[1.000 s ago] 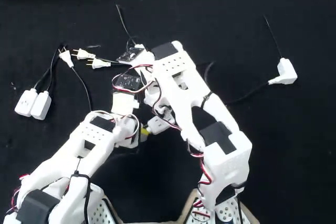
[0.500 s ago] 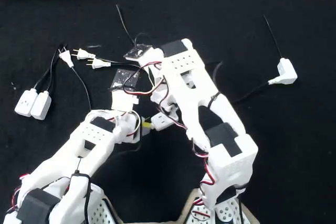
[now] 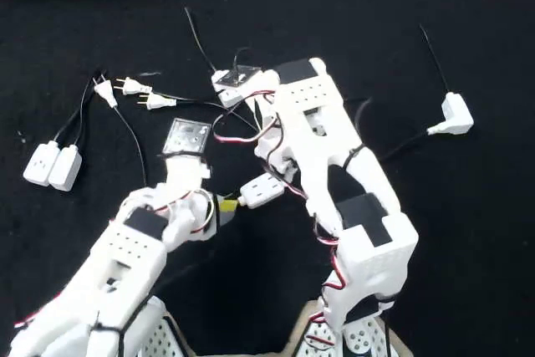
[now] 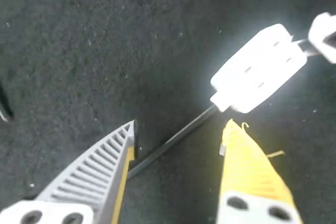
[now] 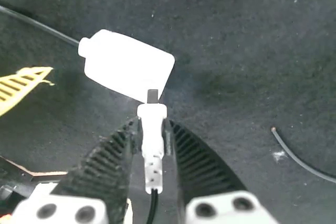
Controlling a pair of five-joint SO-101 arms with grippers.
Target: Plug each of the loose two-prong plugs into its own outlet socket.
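Observation:
A white outlet socket [image 3: 262, 190] lies mid-table, its black cord [image 4: 173, 140] trailing toward the left arm. My left gripper [image 4: 178, 129] is open, one finger on each side of that cord just short of the socket [image 4: 260, 69]. My right gripper [image 5: 151, 124] is shut on a small white two-prong plug [image 5: 152, 129]. The plug's prong end meets the socket [image 5: 128, 66], with a short piece of dark prong still showing between them. In the high view, the right arm covers its own gripper beside the socket.
Three loose plugs [image 3: 134, 87] lie at the back left, their cords running right and toward the front, with two white sockets [image 3: 52, 165] near the left edge. A white angled plug [image 3: 454, 114] with its cord sits at the far right. Black cloth covers the table.
The right arm has swung to the right. The left arm has risen a little and turned its wrist. The socket has shifted slightly to the right.

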